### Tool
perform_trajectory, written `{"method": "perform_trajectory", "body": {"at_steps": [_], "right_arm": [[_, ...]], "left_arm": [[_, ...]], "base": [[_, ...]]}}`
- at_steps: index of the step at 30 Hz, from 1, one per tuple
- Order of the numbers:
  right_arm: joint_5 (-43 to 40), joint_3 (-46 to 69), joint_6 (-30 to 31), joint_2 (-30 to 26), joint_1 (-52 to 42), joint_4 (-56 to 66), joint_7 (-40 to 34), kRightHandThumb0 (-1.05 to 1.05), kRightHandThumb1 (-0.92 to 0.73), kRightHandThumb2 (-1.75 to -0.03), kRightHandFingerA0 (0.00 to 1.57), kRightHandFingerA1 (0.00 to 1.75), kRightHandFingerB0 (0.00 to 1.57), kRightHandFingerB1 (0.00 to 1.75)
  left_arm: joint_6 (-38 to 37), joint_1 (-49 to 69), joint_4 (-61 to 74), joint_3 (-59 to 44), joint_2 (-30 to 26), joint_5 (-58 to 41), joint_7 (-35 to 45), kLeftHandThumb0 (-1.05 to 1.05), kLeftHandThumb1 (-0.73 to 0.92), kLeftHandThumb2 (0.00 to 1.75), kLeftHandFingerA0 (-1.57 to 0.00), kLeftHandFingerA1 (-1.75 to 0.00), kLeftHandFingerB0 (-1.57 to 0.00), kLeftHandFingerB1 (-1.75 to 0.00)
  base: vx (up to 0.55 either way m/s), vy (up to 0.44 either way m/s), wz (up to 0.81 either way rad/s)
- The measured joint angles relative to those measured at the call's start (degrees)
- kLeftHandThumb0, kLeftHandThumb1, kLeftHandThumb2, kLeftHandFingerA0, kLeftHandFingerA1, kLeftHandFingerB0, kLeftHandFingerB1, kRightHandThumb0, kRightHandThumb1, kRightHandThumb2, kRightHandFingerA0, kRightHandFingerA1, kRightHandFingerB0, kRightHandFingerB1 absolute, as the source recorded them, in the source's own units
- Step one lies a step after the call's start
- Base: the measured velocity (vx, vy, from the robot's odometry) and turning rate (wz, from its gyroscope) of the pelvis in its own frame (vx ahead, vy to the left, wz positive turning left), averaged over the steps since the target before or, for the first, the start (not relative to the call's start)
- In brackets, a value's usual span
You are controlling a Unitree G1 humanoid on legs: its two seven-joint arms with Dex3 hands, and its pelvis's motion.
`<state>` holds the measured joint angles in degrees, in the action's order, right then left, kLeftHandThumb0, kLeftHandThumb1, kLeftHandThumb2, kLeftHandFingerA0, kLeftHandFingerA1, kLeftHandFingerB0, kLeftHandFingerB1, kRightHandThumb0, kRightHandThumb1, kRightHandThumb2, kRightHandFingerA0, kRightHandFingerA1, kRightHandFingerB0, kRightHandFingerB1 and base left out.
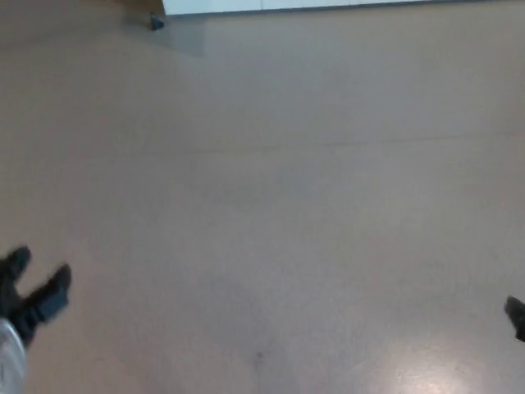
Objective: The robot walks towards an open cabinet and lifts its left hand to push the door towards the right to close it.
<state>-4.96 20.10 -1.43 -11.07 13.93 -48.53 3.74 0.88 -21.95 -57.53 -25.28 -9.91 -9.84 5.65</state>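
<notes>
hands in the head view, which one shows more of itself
The left hand, at the picture's lower left: its spread black fingers show above the floor. The right hand is just a dark tip at the right edge.

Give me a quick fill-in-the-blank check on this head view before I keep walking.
1. The left hand has its fingers ____ and holds nothing.
2. Most of the view is bare ____.
3. The white edge lies along the ____ of the picture.
4. Only a tip of the right hand shows at the ____ edge.

Missing words: apart; floor; top; right
</notes>
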Motion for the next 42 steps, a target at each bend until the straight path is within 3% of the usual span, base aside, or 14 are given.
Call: {"method": "perform_trajectory", "body": {"at_steps": [15, 16, 18, 20, 21, 24, 25, 27, 28, 30, 31, 32, 33, 42], "right_arm": [[-4.72, 3.87, -1.92, 0.36, 1.85, -1.06, 1.25, -0.07, -0.43, -0.89, 0.56, 0.66, 0.24, 0.53], [-4.72, 3.87, -1.92, 0.36, 1.85, -1.06, 1.25, -0.12, -0.65, -0.60, 0.61, 0.50, 0.35, 0.39], [-4.89, 3.80, -2.17, 0.37, 1.58, -1.09, 1.46, -0.12, -0.65, -0.60, 0.60, 0.50, 0.35, 0.39], [-4.98, 3.71, -2.48, 0.37, 1.09, -1.05, 1.63, -0.06, -0.45, -0.90, 0.55, 0.66, 0.23, 0.53], [-5.03, 3.69, -2.60, 0.40, 0.71, -0.94, 1.68, -0.08, -0.65, -0.58, 0.62, 0.51, 0.34, 0.38], [-5.31, 3.61, -3.05, 0.96, -3.14, -0.17, 2.05, -0.06, -0.45, -0.90, 0.56, 0.67, 0.23, 0.53], [-5.37, 3.58, -3.10, 0.99, -4.00, -0.09, 2.08, -0.09, -0.62, -0.57, 0.65, 0.50, 0.36, 0.38], [-5.58, 3.48, -3.09, 1.71, -6.36, 0.21, 2.14, -0.10, -0.61, -0.57, 0.67, 0.51, 0.37, 0.38], [-5.60, 3.36, -3.28, 1.67, -7.05, 0.29, 2.12, -0.06, -0.43, -0.89, 0.56, 0.67, 0.24, 0.53], [-5.61, 3.06, -3.76, 1.64, -8.31, 0.57, 2.14, -0.06, -0.43, -0.89, 0.56, 0.67, 0.24, 0.53], [-5.63, 2.99, -3.87, 1.66, -9.03, 0.63, 2.16, -0.09, -0.61, -0.57, 0.66, 0.51, 0.36, 0.38], [-5.66, 2.93, -3.91, 1.67, -9.64, 0.68, 2.22, -0.09, -0.61, -0.57, 0.66, 0.51, 0.36, 0.38], [-5.67, 2.90, -3.92, 1.68, -9.87, 0.68, 2.23, -0.07, -0.44, -0.89, 0.56, 0.66, 0.23, 0.53], [-5.75, 2.12, -4.19, 1.78, -11.82, 0.83, 2.40, -0.08, -0.41, -0.87, 0.55, 0.66, 0.23, 0.52]], "left_arm": [[-2.35, -1.94, -4.26, -4.68, -0.08, -5.03, 1.87, -0.21, 0.74, 0.62, -0.07, -0.55, 0.00, -0.31], [-2.35, -1.94, -4.26, -4.68, -0.08, -5.03, 1.87, -0.18, 0.70, 0.68, -0.06, -0.55, -0.04, -0.22], [-2.50, -1.88, -4.39, -4.59, -0.12, -5.16, 1.87, -0.22, 0.73, 0.61, -0.07, -0.56, 0.00, -0.31], [-2.75, -1.73, -4.45, -4.41, -0.11, -5.20, 1.91, -0.26, 0.67, 0.70, -0.09, -0.59, -0.06, -0.27], [-2.84, -1.52, -4.43, -4.31, -0.10, -5.20, 1.92, -0.26, 0.67, 0.70, -0.10, -0.59, -0.05, -0.29], [-3.62, 1.61, -4.27, -3.62, 0.09, -5.13, 1.95, -0.26, 0.69, 0.71, -0.09, -0.57, -0.05, -0.29], [-3.71, 2.38, -4.26, -3.46, 0.28, -5.09, 1.96, -0.26, 0.68, 0.69, -0.10, -0.60, -0.05, -0.32], [-4.10, 4.03, -4.30, -2.92, 0.98, -5.06, 2.04, -0.27, 0.69, 0.68, -0.11, -0.63, -0.05, -0.35], [-4.29, 4.62, -4.28, -2.70, 1.16, -5.07, 2.21, -0.25, 0.73, 0.61, -0.07, -0.64, -0.01, -0.43], [-4.55, 5.79, -4.28, -2.43, 1.26, -5.09, 2.49, -0.25, 0.73, 0.61, -0.07, -0.64, -0.01, -0.43], [-4.63, 6.35, -4.26, -2.26, 1.28, -5.09, 2.68, -0.25, 0.74, 0.62, -0.08, -0.61, 0.00, -0.39], [-4.69, 6.90, -4.17, -2.13, 1.27, -5.09, 2.93, -0.25, 0.74, 0.62, -0.08, -0.61, 0.00, -0.39], [-4.72, 7.18, -4.15, -2.10, 1.27, -5.09, 3.01, -0.23, 0.75, 0.64, -0.10, -0.63, -0.06, -0.32], [-4.86, 9.03, -3.49, -0.91, 1.27, -5.03, 3.50, -0.23, 0.73, 0.61, -0.11, -0.67, -0.06, -0.45]], "base": [[0.08, 0.041, 0.02], [0.23, 0.062, 0.08], [0.24, -0.004, 0.07], [0.27, -0.028, 0.10], [0.28, -0.036, 0.08], [0.29, -0.051, 0.24], [0.33, -0.065, -0.83], [0.40, -0.222, 0.38], [0.40, -0.196, -0.15], [0.34, -0.144, -0.04], [0.27, -0.083, -0.04], [0.33, -0.060, -0.06], [0.36, -0.045, -0.10], [0.37, 0.095, -0.10]]}}
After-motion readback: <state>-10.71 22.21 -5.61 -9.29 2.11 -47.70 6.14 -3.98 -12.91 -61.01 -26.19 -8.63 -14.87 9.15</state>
